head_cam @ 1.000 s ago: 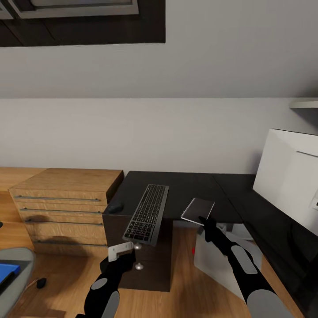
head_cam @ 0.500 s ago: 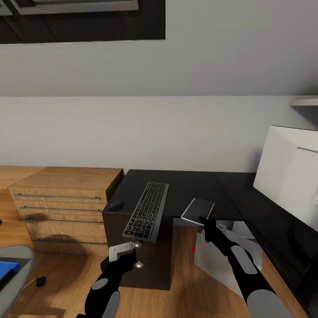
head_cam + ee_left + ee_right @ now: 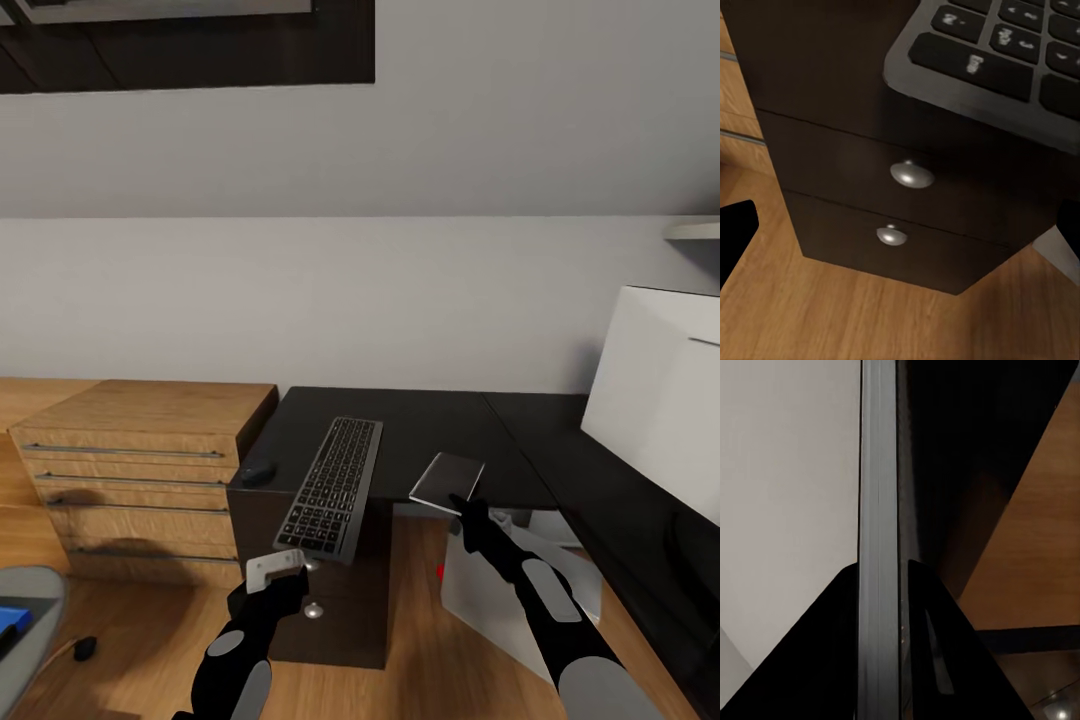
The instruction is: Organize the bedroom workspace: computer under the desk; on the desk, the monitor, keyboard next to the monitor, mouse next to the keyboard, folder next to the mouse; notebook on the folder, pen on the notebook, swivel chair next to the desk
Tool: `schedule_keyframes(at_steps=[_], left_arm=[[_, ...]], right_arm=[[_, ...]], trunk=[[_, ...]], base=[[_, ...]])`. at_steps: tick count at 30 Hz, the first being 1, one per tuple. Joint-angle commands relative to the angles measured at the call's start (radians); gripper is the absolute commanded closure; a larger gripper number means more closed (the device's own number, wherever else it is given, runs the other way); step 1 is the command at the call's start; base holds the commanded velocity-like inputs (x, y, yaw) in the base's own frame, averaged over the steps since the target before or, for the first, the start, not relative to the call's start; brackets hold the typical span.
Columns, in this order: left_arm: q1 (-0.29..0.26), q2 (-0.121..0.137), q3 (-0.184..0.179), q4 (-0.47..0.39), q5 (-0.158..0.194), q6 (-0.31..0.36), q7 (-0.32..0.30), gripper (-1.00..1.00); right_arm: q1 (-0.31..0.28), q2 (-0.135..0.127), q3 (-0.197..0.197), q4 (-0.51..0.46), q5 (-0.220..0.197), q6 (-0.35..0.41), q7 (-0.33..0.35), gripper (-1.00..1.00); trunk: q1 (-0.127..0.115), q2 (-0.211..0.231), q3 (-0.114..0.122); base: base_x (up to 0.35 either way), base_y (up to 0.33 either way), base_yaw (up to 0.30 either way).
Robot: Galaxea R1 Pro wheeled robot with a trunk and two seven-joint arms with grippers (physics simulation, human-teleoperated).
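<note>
The view has drifted slightly; the right hand [image 3: 462, 503] still pinches the notebook [image 3: 448, 479] over the counter [image 3: 420, 420] edge, while the left hand [image 3: 275, 572] hangs open near the keyboard [image 3: 332, 486].

desk [image 3: 420, 425]: glossy black l-shaped top, one wing toward the wall, the other running along the right.
keyboard [image 3: 333, 487]: flat on the desk, lengthwise front to back — near end juts past the front edge, above the drawer unit [image 3: 870, 187].
mouse [image 3: 257, 472]: on the desk, left of the keyboard, near the left edge, apart from it.
notebook [image 3: 447, 480]: at the desk's front edge, right of the keyboard — contact with the top cannot be told.
monitor [image 3: 665, 400]: white back showing, on the right wing.
</note>
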State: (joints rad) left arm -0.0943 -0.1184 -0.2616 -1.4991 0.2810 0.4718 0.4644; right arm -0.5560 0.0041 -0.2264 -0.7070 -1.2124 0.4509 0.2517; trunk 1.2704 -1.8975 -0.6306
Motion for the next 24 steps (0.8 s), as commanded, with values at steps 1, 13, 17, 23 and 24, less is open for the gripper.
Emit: schedule_keyframes(at_steps=[1, 13, 17, 23, 24], left_arm=[[-0.001, 0.000, -0.002, -0.001, 0.010, 0.002, 0.009, -1.00], [-0.001, 0.000, -0.001, -0.001, 0.010, 0.002, 0.010, -1.00], [-0.001, 0.000, -0.002, -0.001, 0.010, 0.002, 0.010, -1.00], [-0.001, 0.000, -0.002, -0.001, 0.010, 0.002, 0.010, -1.00], [-0.001, 0.000, -0.001, -0.001, 0.010, 0.002, 0.010, -1.00]], right_arm=[[-0.001, 0.000, -0.004, 0.001, -0.007, 0.008, 0.003, 1.00], [-0.001, -0.001, -0.004, 0.001, -0.007, 0.008, -0.002, 1.00], [-0.001, -0.001, -0.004, 0.000, -0.007, 0.008, -0.020, -1.00], [-0.001, -0.002, -0.004, -0.002, -0.007, 0.008, -0.024, -1.00], [-0.001, -0.002, -0.004, -0.002, -0.007, 0.008, -0.025, -1.00]], trunk=[[0.000, -0.001, -0.001], [0.000, -0.001, -0.001], [0.000, -0.001, -0.001], [0.000, -0.001, -0.001], [0.000, -0.001, -0.001]], base=[[0.036, 0.000, 0.000], [0.007, 0.000, 0.000], [0.000, 0.000, 0.000], [0.000, 0.000, 0.000], [0.000, 0.000, 0.000]])
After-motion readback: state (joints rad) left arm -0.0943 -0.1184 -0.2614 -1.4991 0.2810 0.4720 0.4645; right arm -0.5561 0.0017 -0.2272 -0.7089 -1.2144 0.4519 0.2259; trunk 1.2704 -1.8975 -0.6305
